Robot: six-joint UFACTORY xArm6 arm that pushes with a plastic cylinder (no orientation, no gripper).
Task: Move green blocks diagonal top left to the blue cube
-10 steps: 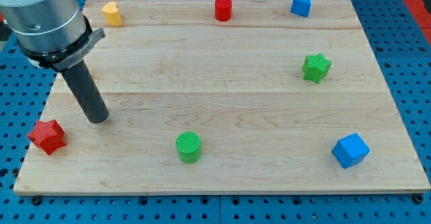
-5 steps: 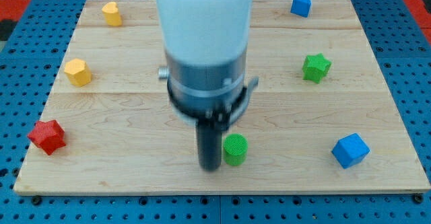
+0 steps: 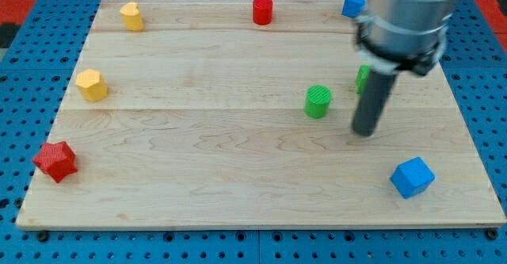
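Observation:
A green cylinder [image 3: 318, 101] stands right of the board's centre. A green star block [image 3: 362, 78] is mostly hidden behind my rod, only its left edge showing. The blue cube [image 3: 412, 177] sits near the bottom right corner. My tip [image 3: 364, 131] rests on the board, right of the green cylinder and just below the green star, up and left of the blue cube. It is apart from the cylinder.
A red cylinder [image 3: 262, 11] and a blue block [image 3: 352, 5] sit at the view's top. Two yellow blocks [image 3: 131, 16] [image 3: 91, 85] are at the left. A red star block [image 3: 55, 160] is at the bottom left. The wooden board [image 3: 198, 193] lies on blue pegboard.
The green cylinder has moved from the bottom centre rightward and up to right of centre. My rod swept from the left side across to the right.

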